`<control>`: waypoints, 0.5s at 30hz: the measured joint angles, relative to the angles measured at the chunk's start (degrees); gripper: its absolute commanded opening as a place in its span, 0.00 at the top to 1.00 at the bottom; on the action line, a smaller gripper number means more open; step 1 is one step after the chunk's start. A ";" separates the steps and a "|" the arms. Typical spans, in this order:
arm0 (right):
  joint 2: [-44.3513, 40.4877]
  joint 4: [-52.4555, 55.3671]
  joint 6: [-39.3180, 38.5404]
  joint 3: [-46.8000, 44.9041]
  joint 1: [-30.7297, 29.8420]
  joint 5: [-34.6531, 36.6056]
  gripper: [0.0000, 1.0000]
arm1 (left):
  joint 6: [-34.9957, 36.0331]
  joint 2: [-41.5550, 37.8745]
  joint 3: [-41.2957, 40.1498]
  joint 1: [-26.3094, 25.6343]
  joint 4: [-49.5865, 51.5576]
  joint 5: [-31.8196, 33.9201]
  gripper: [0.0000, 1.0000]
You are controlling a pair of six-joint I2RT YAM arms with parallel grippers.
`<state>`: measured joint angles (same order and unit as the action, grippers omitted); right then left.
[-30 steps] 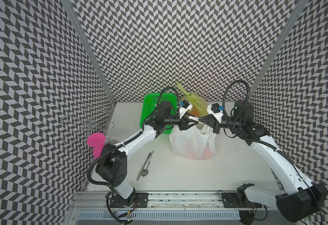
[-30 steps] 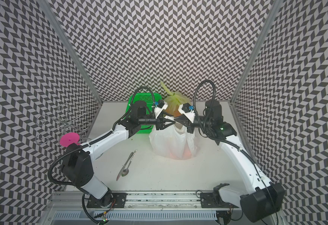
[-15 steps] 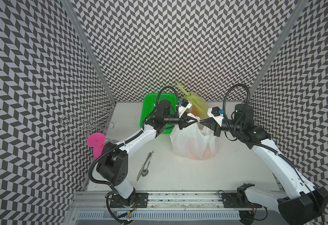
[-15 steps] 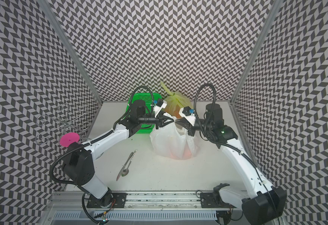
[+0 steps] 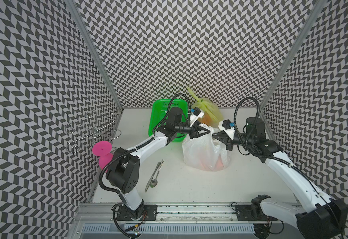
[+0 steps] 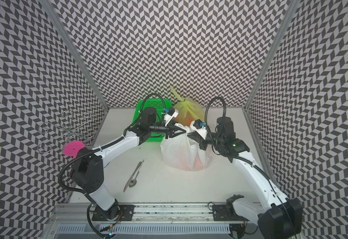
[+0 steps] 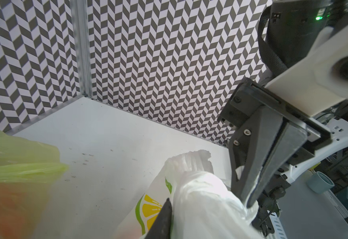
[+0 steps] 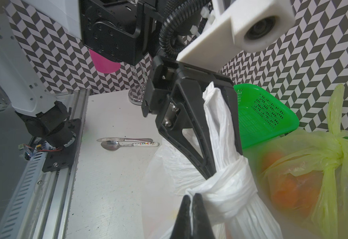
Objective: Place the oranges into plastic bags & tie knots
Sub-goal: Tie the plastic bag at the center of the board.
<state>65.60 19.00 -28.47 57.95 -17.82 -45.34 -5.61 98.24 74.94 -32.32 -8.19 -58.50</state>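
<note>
The white lemon-print plastic bag (image 5: 202,153) (image 6: 179,153) stands mid-table with oranges (image 5: 220,163) showing faintly through it. Its handle strips are wrapped into a loose knot (image 8: 227,186). My left gripper (image 5: 209,130) (image 8: 212,175) is closing on one handle strip, which runs up between its fingers (image 7: 165,215). Facing it, my right gripper (image 5: 212,135) (image 8: 190,195) is shut on a pinch of the other strip. Behind them the yellow-green bag (image 5: 207,107) (image 8: 313,175) holds oranges (image 8: 293,186) and is tied with a knot (image 8: 340,153).
A green mesh basket (image 5: 169,115) stands at the back, under the left arm. A knife and spoon (image 5: 154,175) lie left of the white bag. A pink cup (image 5: 101,148) and a wire stand (image 5: 90,130) sit at the left wall.
Both grippers stay together at the white bag's top. The left jaws, wider a second ago, have closed in on the handle strip. The right gripper keeps its pinch.
</note>
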 measured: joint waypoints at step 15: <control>-0.07 -0.70 -4.20 -0.92 0.00 2.03 1.00 | 0.57 1.29 1.16 0.00 0.96 -5.95 0.51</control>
<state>65.54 18.31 -32.67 57.04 -17.82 -43.31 -5.04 99.53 76.09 -32.32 -7.22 -64.45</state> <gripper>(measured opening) 0.048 0.496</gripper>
